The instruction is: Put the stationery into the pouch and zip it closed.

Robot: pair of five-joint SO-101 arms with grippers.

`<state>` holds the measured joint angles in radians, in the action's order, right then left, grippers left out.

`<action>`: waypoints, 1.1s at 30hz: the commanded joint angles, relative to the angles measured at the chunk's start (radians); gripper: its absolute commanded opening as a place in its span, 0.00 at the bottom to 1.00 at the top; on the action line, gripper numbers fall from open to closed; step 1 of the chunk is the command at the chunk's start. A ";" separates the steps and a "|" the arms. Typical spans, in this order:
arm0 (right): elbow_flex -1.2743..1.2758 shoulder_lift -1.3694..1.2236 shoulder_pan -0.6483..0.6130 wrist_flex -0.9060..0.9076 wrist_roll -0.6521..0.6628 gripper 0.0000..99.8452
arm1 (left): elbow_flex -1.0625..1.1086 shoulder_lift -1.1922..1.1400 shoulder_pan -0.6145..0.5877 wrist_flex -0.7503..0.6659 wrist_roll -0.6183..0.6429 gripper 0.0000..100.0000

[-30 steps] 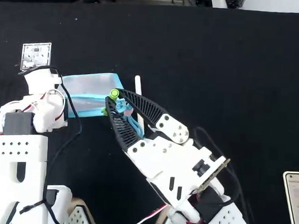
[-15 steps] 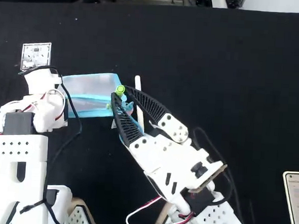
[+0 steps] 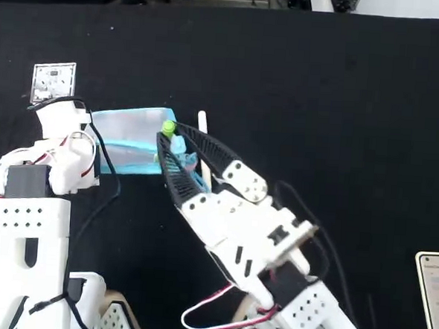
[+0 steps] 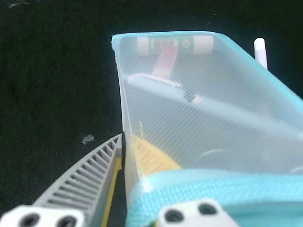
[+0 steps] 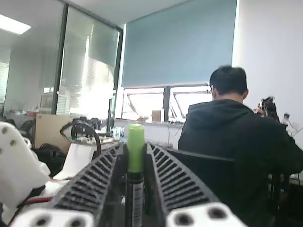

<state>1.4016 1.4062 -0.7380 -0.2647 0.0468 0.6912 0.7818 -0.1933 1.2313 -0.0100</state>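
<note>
Translucent plastic pouch [image 3: 132, 133], blue-trimmed, lay on the black table [image 3: 320, 103], the end toward the left arm pinched in the left gripper [image 4: 122, 151], whose fingers were closed on the wall beside the zip tape [image 4: 213, 187]. Contents seen through the wall in the left wrist view: a pinkish stick [image 4: 165, 56] and white-ended pieces [image 4: 203, 43], so part of the stationery was judged already in. Green-capped marker [image 3: 168, 128] was clamped between the black fingers of the right gripper [image 3: 170, 141] well above the pouch's opposite end, cap at the fingertips; insertion judged not yet begun. White pen [image 3: 202, 122] lay on the table just beside that end, outside the pouch — still to be loaded. Zipping judged not yet begun. Not determinable: how far the mouth stood open; what the pale blue scrap [image 3: 181, 161] between those fingers was — trim or zip pull. The left gripper's second finger was hidden behind the pouch, and a yellow shape [image 4: 151, 158] seen through the wall could not be identified.
</note>
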 commanded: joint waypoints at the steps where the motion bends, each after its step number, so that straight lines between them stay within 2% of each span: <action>1: -0.119 -0.142 0.014 -0.052 -0.008 0.01 | 0.027 -0.006 -0.012 0.000 0.015 0.03; 5: -0.153 -0.222 0.014 -0.137 -0.008 0.01 | 0.027 -0.006 -0.010 0.000 0.015 0.03; 13: -0.050 -0.263 0.014 -0.144 -0.008 0.01 | 0.027 -0.006 -0.016 0.000 0.015 0.03; 23: 0.217 0.016 0.014 -0.124 -0.002 0.01 | 0.027 -0.006 -0.016 0.000 0.015 0.03; 27: 0.249 0.153 -0.032 0.115 0.000 0.01 | 0.027 -0.006 -0.015 -0.003 0.015 0.03; 29: 0.231 0.206 -0.106 0.282 0.006 0.02 | 0.027 -0.006 -0.012 -0.003 0.015 0.03; 33: 0.137 0.243 -0.253 0.562 0.112 0.05 | 0.027 -0.006 -0.013 -0.002 0.015 0.03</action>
<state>1.6487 1.6072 -0.8684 0.0299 0.0760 0.6912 0.7818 -0.1933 1.2313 -0.0100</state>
